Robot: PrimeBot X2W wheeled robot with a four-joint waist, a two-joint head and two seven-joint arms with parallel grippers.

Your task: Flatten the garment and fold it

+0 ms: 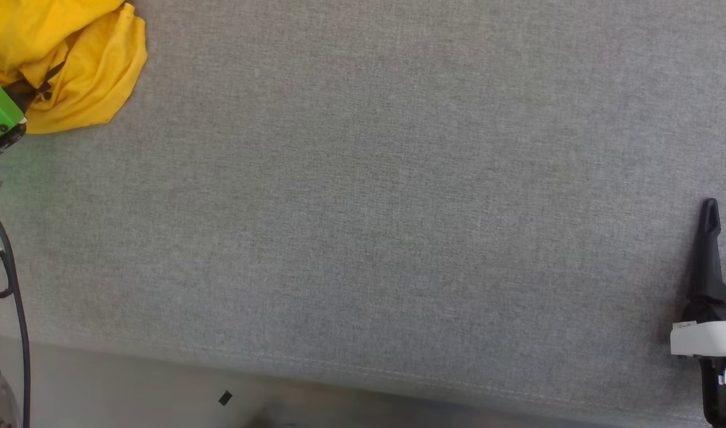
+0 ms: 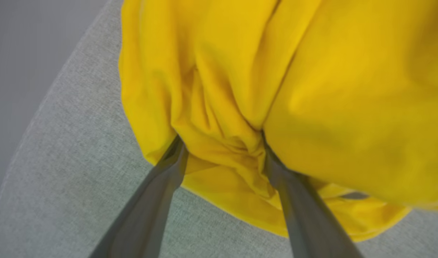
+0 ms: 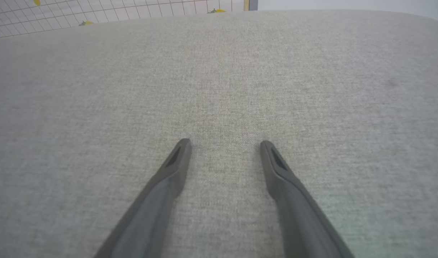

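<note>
Grey fabric surface (image 1: 363, 208), bunched garment (image 1: 95, 77), left end effector (image 2: 222, 143) spread

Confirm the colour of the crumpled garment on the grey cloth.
The crumpled garment is bright yellow, clearest in left wrist view.

Your garment (image 1: 71, 65) lies bunched in a heap at the far left of the cloth-covered surface (image 1: 363, 208). In the left wrist view, the surface's edge runs to the left of the heap.

Left gripper (image 2: 222, 141) is at the heap's near side. Its fingers are apart, tips buried in the folds, with a bunch of cloth between them and the rest piled beyond.

Right gripper (image 3: 224, 145) is well apart from the garment, at the near right of the surface, fingers spread and pointing away from you.

Floor (image 1: 131, 386) runs along the surface's near edge. A small scrap (image 1: 225, 397) lies on it, left of centre.
</note>
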